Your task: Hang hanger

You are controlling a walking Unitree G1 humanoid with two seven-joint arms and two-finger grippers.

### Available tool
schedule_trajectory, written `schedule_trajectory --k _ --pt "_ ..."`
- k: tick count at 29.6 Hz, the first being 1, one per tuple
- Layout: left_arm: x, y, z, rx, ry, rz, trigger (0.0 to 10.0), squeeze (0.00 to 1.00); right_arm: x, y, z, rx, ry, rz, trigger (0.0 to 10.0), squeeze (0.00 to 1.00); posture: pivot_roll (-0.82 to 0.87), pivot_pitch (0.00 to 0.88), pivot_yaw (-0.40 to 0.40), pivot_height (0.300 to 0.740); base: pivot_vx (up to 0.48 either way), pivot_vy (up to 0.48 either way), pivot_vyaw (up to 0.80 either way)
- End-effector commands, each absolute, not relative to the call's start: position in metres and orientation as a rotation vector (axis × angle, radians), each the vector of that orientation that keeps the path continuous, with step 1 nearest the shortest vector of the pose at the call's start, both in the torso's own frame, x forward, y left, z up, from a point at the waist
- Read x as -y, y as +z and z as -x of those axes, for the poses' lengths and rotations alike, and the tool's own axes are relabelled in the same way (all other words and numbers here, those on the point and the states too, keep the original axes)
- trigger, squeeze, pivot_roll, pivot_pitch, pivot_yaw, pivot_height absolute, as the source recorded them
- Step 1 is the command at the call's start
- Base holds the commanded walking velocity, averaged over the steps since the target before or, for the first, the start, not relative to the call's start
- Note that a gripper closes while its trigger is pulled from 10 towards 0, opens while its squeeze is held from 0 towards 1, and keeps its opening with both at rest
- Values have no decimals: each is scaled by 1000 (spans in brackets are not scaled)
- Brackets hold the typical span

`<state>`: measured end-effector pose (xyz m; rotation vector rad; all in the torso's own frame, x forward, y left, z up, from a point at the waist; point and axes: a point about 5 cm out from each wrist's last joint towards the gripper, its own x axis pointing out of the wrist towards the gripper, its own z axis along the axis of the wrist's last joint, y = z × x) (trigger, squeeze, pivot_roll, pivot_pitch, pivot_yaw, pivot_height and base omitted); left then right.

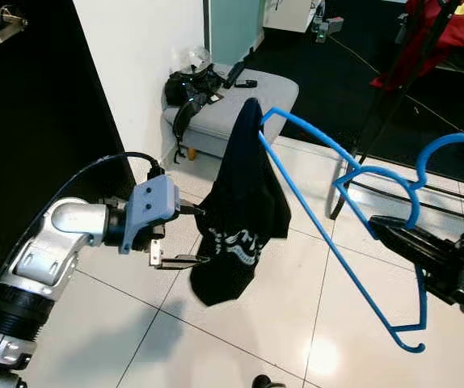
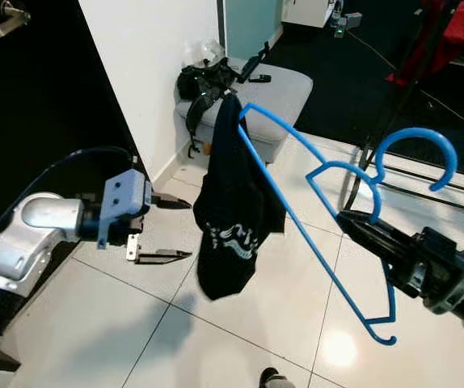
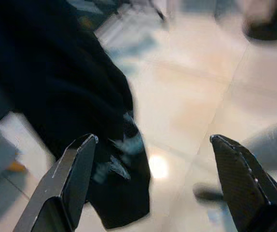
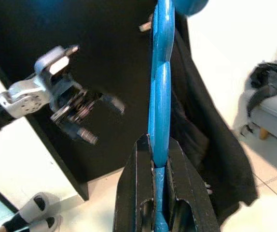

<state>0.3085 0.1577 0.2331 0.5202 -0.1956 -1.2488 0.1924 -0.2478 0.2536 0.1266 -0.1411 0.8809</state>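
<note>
Blue hanger [image 1: 353, 242] held in the air over the pale tiled floor [image 1: 240, 339], tilted so one long arm runs down toward the robot and the other rises away to the left. Right gripper [image 1: 390, 230] has it: black fingers closed tight on the blue plastic at the neck, just below the hook [image 1: 446, 153], which curls up above and beyond the fingertips. In the right wrist view the blue bar [image 4: 160, 96] sits pinched in the slot between the two black fingers [image 4: 133, 193], running straight out from them.

Black garment [image 1: 236, 218] with white print draped over the far, raised end of the hanger, hanging down in loose folds, bunched rather than spread across both shoulders. Its lower hem hangs free of the floor.

Left gripper [image 1: 185, 236] reaches in from the left, at the garment's left edge, about mid-height. Fingers wide apart, one above the other, nothing between them; whether the tips touch the cloth cannot be told. Left wrist view: both fingers [image 3: 73, 179] splayed, dark cloth just beyond them, blurred.

Behind: grey padded bench [image 1: 248, 101] by the white wall, black bag and straps [image 1: 190, 87] on it. Dark garment rack [image 1: 402, 105] at right rear, red clothing [image 1: 450, 36] hanging from it.
</note>
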Motion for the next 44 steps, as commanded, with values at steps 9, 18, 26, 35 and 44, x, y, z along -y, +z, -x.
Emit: schedule_trajectory --k 9,18,26,35,44 --pt "-157 269 -339 410 -792 -228 10000 0 240 274 -183 272 1001 -138 10000 0 -42 193 35 740 0 0 0" --pt "-168 284 -345 480 -509 -42 10000 0 254 274 -184 259 989 -115 10000 0 -30 194 36 740 0 0 0" --pt "-174 294 -341 505 -438 -68 10000 0 263 278 -189 264 957 -95 10000 0 -23 194 29 740 0 0 0" --pt "-180 307 -329 495 -559 82 10000 0 272 284 -194 267 945 -56 10000 0 -16 198 23 740 0 0 0" --pt "-147 305 -305 443 -774 124 10000 0 269 289 -199 280 966 -36 10000 0 -14 198 17 740 0 0 0"
